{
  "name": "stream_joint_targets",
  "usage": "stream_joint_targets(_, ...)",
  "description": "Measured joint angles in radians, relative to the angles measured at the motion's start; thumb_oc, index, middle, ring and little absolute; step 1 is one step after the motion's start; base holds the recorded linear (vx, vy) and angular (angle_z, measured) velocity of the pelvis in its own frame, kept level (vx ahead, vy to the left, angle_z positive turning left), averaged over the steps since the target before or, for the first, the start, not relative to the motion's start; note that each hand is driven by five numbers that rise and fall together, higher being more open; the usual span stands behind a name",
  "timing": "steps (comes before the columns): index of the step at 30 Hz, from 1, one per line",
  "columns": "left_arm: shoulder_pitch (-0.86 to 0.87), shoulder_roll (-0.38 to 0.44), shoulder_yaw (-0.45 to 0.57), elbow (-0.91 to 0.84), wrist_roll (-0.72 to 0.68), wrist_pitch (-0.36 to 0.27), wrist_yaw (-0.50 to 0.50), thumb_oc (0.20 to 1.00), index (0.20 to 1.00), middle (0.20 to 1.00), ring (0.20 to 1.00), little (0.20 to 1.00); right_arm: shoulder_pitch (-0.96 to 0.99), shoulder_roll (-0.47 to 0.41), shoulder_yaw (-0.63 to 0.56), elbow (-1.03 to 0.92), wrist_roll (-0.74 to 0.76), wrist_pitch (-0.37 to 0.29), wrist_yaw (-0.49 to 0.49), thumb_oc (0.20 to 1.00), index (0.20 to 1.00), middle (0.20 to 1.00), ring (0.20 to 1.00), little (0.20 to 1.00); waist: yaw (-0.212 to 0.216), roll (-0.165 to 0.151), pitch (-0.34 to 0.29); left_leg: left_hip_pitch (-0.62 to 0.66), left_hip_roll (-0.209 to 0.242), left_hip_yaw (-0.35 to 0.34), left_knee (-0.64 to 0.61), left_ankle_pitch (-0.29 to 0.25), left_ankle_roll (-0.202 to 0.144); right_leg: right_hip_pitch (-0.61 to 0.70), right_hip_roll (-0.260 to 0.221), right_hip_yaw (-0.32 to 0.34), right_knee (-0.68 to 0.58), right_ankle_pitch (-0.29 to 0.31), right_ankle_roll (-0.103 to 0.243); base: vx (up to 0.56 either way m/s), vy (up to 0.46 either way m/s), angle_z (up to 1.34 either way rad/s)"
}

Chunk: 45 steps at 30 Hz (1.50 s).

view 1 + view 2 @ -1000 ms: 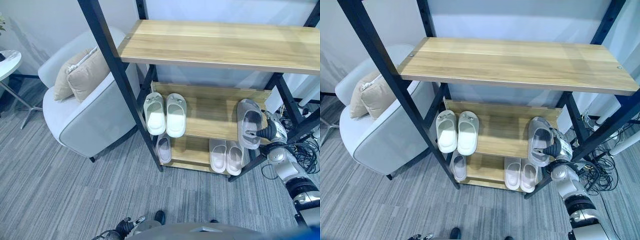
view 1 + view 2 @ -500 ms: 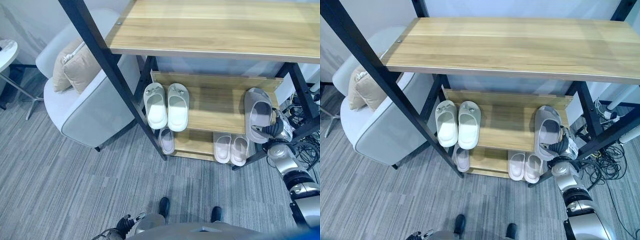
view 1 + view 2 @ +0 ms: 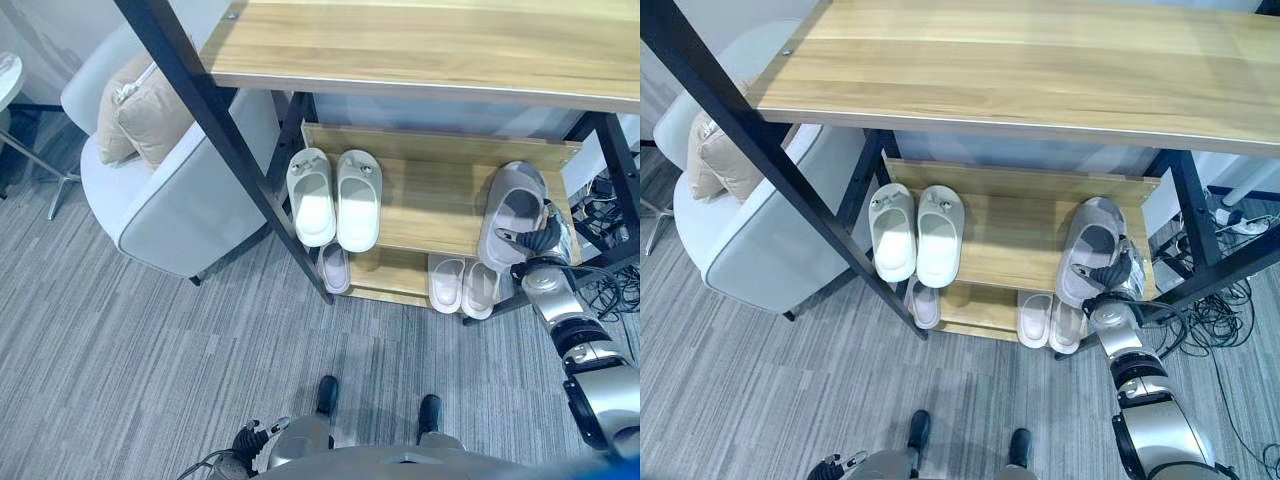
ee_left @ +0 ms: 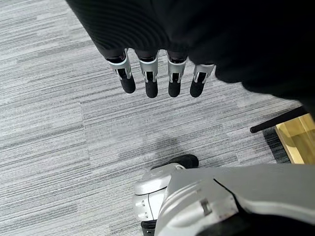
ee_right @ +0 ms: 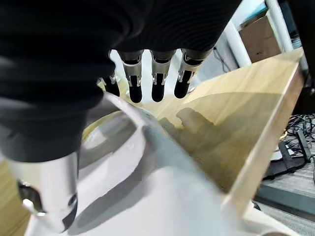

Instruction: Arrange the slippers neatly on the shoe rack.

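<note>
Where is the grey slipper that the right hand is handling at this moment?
The grey slipper lies on the middle shelf at its right end, heel at the front edge, with the right hand still open at it, apart from the pale pair at the left.

Shoe rack (image 3: 420,205) of pale matt wood boards on a matt black metal frame; smooth matt foam-like grey slipper (image 3: 508,215); ribbed grey carpet floor (image 3: 130,340); soft cloth armchair (image 3: 170,210).

A grey armchair (image 3: 165,215) holding beige cushions (image 3: 135,110) stands on grey carpet (image 3: 130,350).
</note>
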Motion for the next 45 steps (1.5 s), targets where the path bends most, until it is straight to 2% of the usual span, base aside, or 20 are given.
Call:
stream_joint_targets(2,0.000,0.000,0.000,0.000,0.000,0.000,0.000,1.000,1.000,1.000,1.000,1.000,0.001,0.039,-0.001,-0.014,0.000,0.000,0.002,1.000,1.000,1.000,1.000,1.000,0.000,0.000,0.000,0.006,0.000,-0.002,0.000,0.002,-0.001,0.007,0.000,-0.001,0.000,0.001,-0.001,0.00,0.000,0.00)
stream_joint_targets(5,-0.008,0.003,0.000,0.000,0.000,0.000,0.001,1.000,1.000,1.000,1.000,1.000,0.005,0.045,0.014,-0.028,-0.003,0.000,0.022,1.000,1.000,1.000,1.000,1.000,0.004,-0.007,0.004,0.013,0.000,-0.014,-0.001,0.007,-0.002,0.021,0.000,-0.018,0.000,0.001,0.000,0.01,0.013,0.13)
stream_joint_targets(6,-0.067,0.003,0.007,0.019,-0.010,0.034,-0.003,1.000,1.000,1.000,1.000,1.000,0.009,0.048,0.035,-0.076,-0.008,0.011,0.026,1.000,1.000,1.000,1.000,1.000,-0.010,-0.012,0.006,0.009,0.001,-0.019,-0.001,0.009,-0.003,0.020,0.001,-0.021,0.000,0.003,-0.002,0.02,0.016,0.09)
stream_joint_targets(7,-0.078,0.000,0.002,0.011,-0.026,0.020,0.006,1.000,1.000,1.000,1.000,1.000,-0.001,0.054,0.048,-0.094,-0.024,-0.001,0.031,1.000,1.000,1.000,1.000,1.000,-0.009,-0.013,0.006,0.009,0.001,-0.017,-0.002,0.012,-0.002,0.020,0.000,-0.022,0.000,0.005,-0.001,0.01,-0.002,0.06)
stream_joint_targets(8,-0.078,0.005,-0.001,-0.003,-0.038,0.002,0.008,1.000,1.000,1.000,1.000,1.000,-0.007,0.053,0.043,-0.081,-0.028,0.000,0.031,1.000,1.000,1.000,1.000,1.000,-0.006,-0.015,0.004,0.011,0.003,-0.019,-0.002,0.012,-0.002,0.022,0.000,-0.022,0.000,0.005,-0.001,0.00,0.000,0.00)
stream_joint_targets(15,-0.054,0.006,-0.002,0.002,-0.048,0.003,0.006,1.000,1.000,1.000,1.000,1.000,-0.038,0.001,0.042,-0.057,-0.057,0.002,0.020,1.000,1.000,1.000,1.000,1.000,0.019,-0.021,0.004,-0.022,-0.002,-0.026,0.002,0.015,-0.001,-0.005,0.000,-0.024,0.000,0.006,-0.002,-0.01,-0.006,0.04)
stream_joint_targets(20,-0.057,0.005,-0.004,0.002,-0.049,0.000,0.006,1.000,1.000,1.000,1.000,1.000,-0.072,-0.006,0.034,-0.045,-0.057,0.013,-0.019,1.000,1.000,1.000,1.000,1.000,0.031,-0.023,0.004,-0.027,-0.002,-0.027,0.002,0.016,-0.002,-0.010,0.000,-0.026,0.000,0.006,-0.002,0.00,0.000,0.00)
stream_joint_targets(23,-0.061,0.006,-0.004,0.002,-0.062,0.002,0.006,1.000,1.000,1.000,1.000,1.000,-0.091,0.042,-0.002,-0.049,-0.056,0.023,-0.051,1.000,1.000,1.000,1.000,1.000,0.028,-0.023,0.004,-0.037,-0.003,-0.028,0.003,0.016,-0.002,-0.018,0.000,-0.027,0.000,0.006,-0.002,0.00,0.002,0.01)
stream_joint_targets(28,-0.068,0.006,-0.006,0.001,-0.078,0.004,0.006,1.000,1.000,1.000,1.000,1.000,-0.125,0.063,0.003,-0.044,-0.056,0.057,-0.080,1.000,1.000,1.000,1.000,1.000,0.034,-0.023,0.004,-0.056,-0.007,-0.038,0.005,0.018,-0.001,-0.030,-0.003,-0.036,0.000,0.006,-0.002,0.00,0.014,0.05)
stream_joint_targets(38,-0.098,0.004,-0.005,0.003,-0.086,0.001,0.008,1.000,1.000,1.000,1.000,1.000,-0.210,0.062,0.002,0.073,-0.096,0.127,-0.163,1.000,1.000,1.000,1.000,1.000,0.053,-0.019,0.018,-0.110,-0.011,-0.065,0.010,0.027,-0.003,-0.065,-0.004,-0.065,0.000,0.007,-0.002,0.01,0.017,0.08)
stream_joint_targets(45,-0.135,0.003,-0.042,0.002,-0.087,0.000,0.028,1.000,1.000,1.000,1.000,1.000,-0.241,0.062,-0.010,0.074,-0.095,0.139,-0.222,1.000,1.000,1.000,1.000,1.000,0.059,-0.011,0.038,-0.133,-0.013,-0.084,0.015,0.029,-0.004,-0.075,-0.005,-0.088,0.000,0.007,-0.002,0.02,0.018,0.09)
